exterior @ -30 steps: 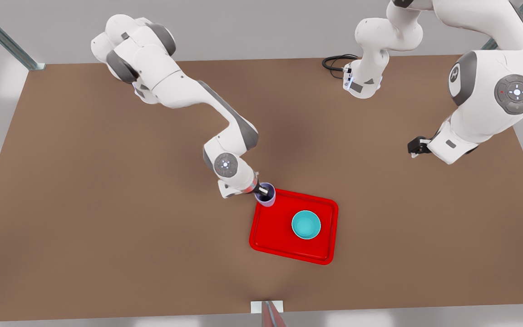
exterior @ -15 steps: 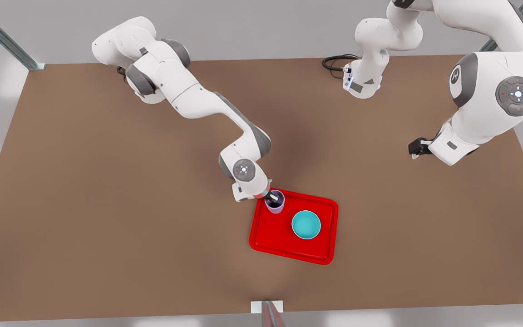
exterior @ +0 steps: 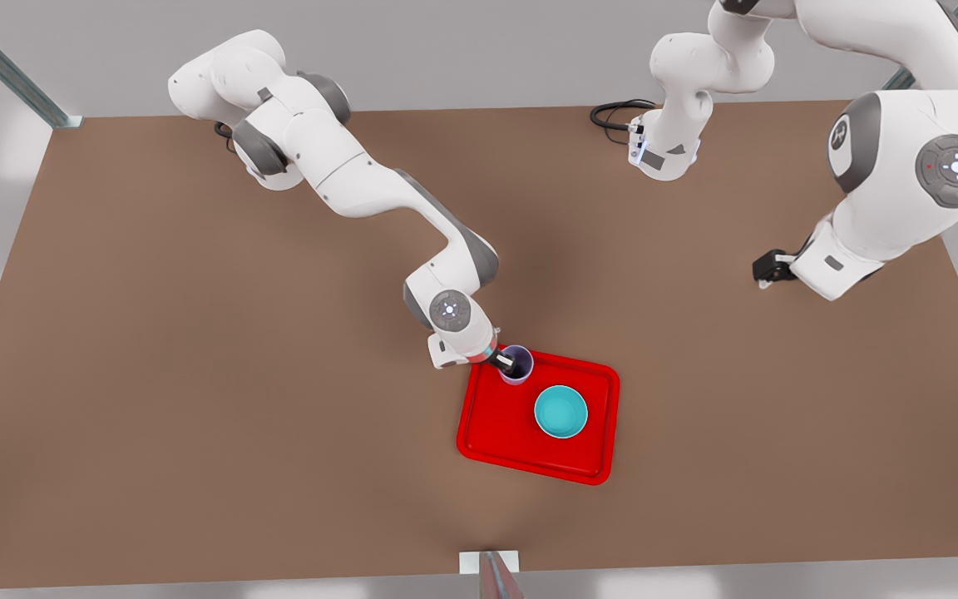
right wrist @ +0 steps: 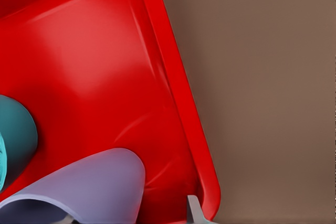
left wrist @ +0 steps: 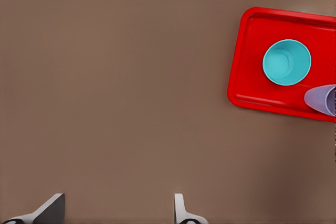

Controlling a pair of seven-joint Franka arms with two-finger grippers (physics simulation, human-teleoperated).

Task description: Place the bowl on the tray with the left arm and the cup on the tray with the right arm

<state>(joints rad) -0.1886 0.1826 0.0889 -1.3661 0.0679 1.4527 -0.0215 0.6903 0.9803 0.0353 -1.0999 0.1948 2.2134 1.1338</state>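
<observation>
Right hand (exterior: pixel 509 363) has let go of the cup (exterior: pixel 517 366) on the tray (exterior: pixel 496 433) (bowl (exterior: pixel 561 411) beside); left hand (exterior: pixel 766 270) open, waiting

Simulated robot lab: bare brown worktop (exterior: pixel 196 374) under plain grey walls, metal frame struts (exterior: pixel 5 71) at the corners, two white arms mounted at its far edge, black cable (exterior: pixel 612 112) coiled there.

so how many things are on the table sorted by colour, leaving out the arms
red: 1, the tray
teal: 1, the bowl, on the tray
lavender: 1, the cup, on the tray, released by the right claw
total: 3
</observation>
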